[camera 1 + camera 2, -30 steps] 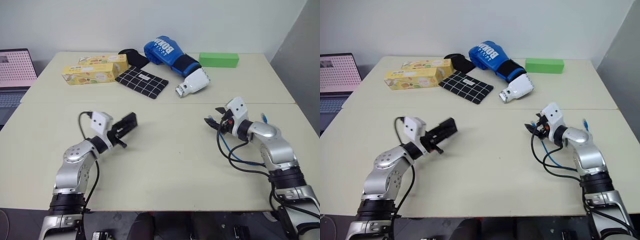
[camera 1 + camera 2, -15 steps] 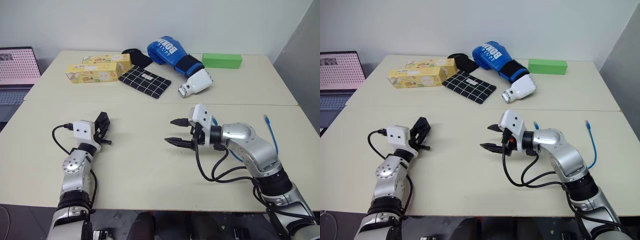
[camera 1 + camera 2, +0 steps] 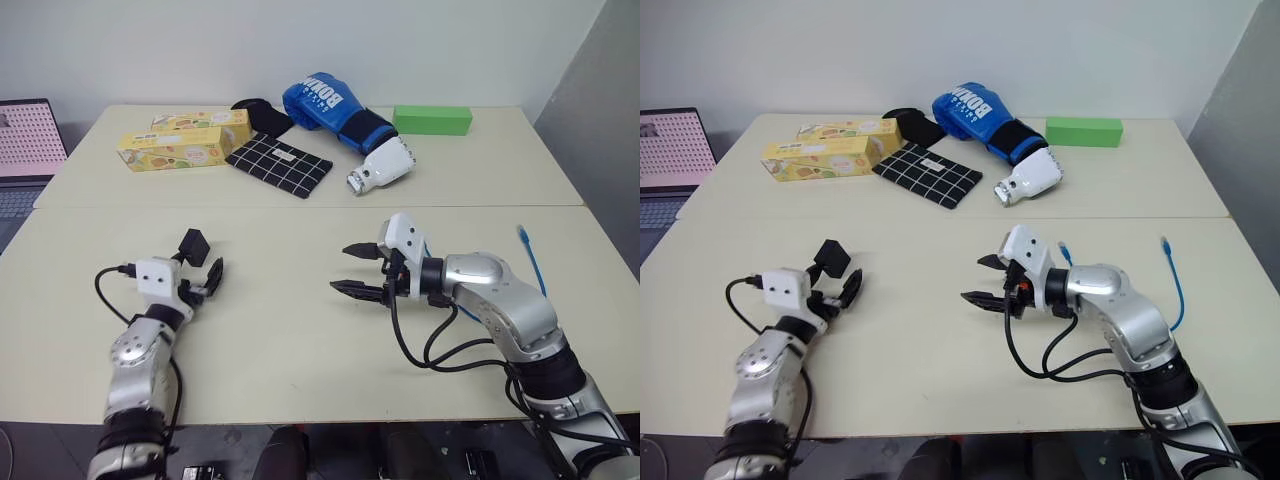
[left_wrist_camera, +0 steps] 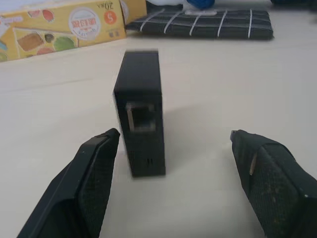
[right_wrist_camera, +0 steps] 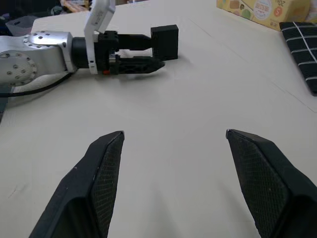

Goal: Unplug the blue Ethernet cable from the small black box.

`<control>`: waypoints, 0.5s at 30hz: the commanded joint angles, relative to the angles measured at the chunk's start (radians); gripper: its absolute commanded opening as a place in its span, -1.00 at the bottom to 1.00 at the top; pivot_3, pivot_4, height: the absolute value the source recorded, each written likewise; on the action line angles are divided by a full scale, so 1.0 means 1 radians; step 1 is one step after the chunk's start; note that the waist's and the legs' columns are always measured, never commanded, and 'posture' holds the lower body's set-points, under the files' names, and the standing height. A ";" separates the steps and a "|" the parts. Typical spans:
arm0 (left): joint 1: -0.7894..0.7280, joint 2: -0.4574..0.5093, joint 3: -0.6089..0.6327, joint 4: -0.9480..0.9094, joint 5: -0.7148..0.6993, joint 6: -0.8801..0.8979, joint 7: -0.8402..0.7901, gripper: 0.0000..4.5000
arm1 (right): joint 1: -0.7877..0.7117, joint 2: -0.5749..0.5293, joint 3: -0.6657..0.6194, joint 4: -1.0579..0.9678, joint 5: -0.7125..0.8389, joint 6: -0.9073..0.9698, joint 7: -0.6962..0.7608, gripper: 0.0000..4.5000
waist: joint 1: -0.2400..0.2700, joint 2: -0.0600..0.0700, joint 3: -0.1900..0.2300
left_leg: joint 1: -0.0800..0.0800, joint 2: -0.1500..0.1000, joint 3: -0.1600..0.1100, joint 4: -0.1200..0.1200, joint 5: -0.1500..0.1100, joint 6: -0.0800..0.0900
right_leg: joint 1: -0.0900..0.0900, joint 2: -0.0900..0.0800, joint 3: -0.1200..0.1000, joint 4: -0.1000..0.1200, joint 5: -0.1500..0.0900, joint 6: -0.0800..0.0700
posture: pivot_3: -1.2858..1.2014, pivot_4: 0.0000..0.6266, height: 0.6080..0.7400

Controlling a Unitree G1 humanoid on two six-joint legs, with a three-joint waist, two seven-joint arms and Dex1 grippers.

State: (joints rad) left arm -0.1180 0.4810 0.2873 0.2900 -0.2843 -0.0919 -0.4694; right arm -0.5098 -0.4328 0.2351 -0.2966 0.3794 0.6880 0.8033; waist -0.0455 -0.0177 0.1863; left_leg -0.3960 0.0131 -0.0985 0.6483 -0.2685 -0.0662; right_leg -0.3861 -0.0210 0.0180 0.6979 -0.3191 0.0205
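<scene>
The cable is already out of the box; the step in hand is release and set-down. The small black box (image 4: 141, 111) stands on edge on the desk (image 3: 300, 340) between the fingers of the left tool (image 3: 200, 270); that tool is spread wide and its fingers stand clear of the box in the wrist view, so it grips nothing. The box's long axis is upright; its empty port faces back toward the left wrist. The blue cable (image 3: 533, 262) lies near the desk's right edge, well apart from the box, one plug end raised. The right tool (image 3: 358, 270) hangs at mid-desk, spread wide and empty, pointing toward the left tool. Next move, as judged: withdraw both arms without toppling the box.
</scene>
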 commanded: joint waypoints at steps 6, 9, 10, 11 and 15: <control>0.208 0.230 0.174 -0.375 -0.093 0.306 -0.073 0.68 | 0.065 -0.141 -0.187 -0.043 0.081 0.070 0.016 0.54 | 0.016 0.000 0.000 | 0.000 -0.001 0.001 0.000 0.000 0.000 | 0.001 0.000 -0.001 0.000 0.000 0.000 | 0.03 -0.52 1.00; 0.230 0.313 0.218 -0.397 -0.119 0.362 -0.148 0.68 | 0.080 -0.231 -0.248 -0.005 0.098 0.060 0.063 0.54 | 0.019 0.000 0.000 | 0.000 -0.002 0.002 0.000 0.000 0.000 | 0.001 0.001 -0.002 0.000 0.000 0.000 | 0.03 -0.52 1.00; 0.234 0.333 0.225 -0.398 -0.128 0.375 -0.175 0.68 | 0.081 -0.247 -0.260 0.003 0.102 0.057 0.072 0.54 | 0.019 0.000 0.000 | 0.000 -0.002 0.003 0.000 0.000 0.000 | 0.002 0.001 -0.002 -0.001 0.000 0.000 | 0.03 -0.52 1.00; 0.235 0.357 0.239 -0.402 -0.145 0.400 -0.199 0.68 | 0.081 -0.272 -0.278 0.014 0.106 0.058 0.084 0.54 | 0.018 0.000 0.000 | 0.000 -0.002 0.003 0.000 0.000 0.000 | 0.002 0.001 -0.001 -0.001 0.000 0.000 | 0.03 -0.52 1.00; 0.215 0.413 0.269 -0.390 -0.188 0.449 -0.270 0.68 | 0.078 -0.330 -0.310 0.053 0.100 0.046 0.106 0.54 | 0.015 0.000 0.000 | 0.001 -0.001 0.005 -0.002 0.000 0.000 | 0.001 0.002 -0.001 -0.001 0.000 0.000 | 0.03 -0.52 1.00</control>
